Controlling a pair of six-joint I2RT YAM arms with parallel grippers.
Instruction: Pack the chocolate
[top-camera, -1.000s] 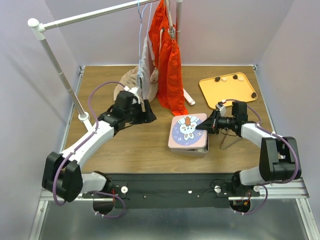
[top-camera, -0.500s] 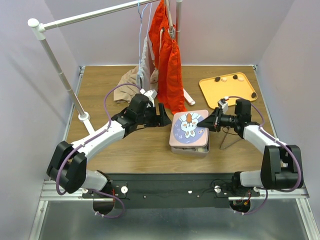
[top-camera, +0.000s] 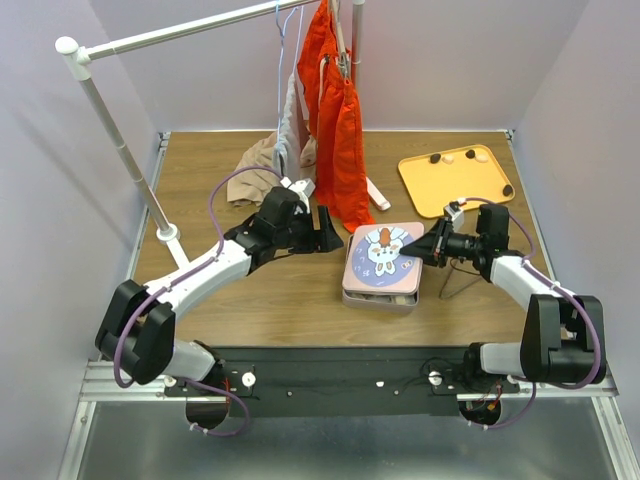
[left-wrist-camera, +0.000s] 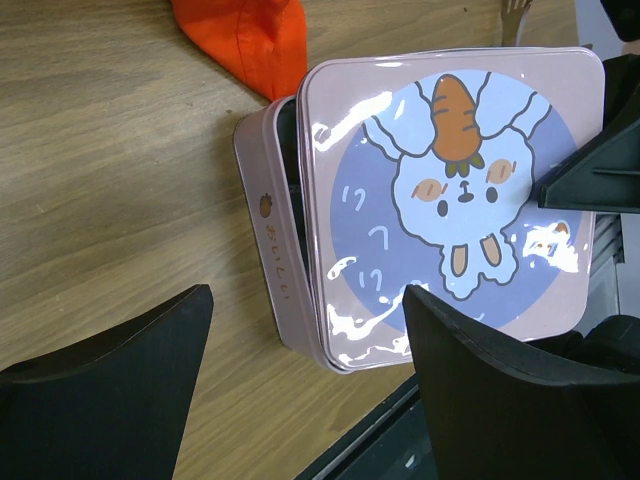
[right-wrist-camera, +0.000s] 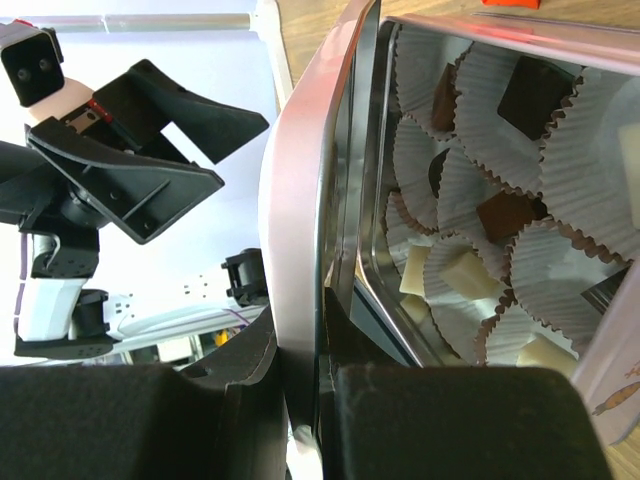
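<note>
Tool on the right (right-wrist-camera: 322, 372) is clenched on the edge of the rabbit-printed lid (top-camera: 383, 254), holding it lifted off the pink tin (left-wrist-camera: 262, 235) with a gap showing. Chocolate (right-wrist-camera: 498, 214), dark and cream pieces in white paper cups (right-wrist-camera: 565, 262), lies in the tin just beyond its fingertips, under the lid. Left tool (top-camera: 328, 231) is spread wide, empty, just off the tin's opposite side; more pieces sit on a yellow tray (top-camera: 420, 182) behind the clenched tool
</note>
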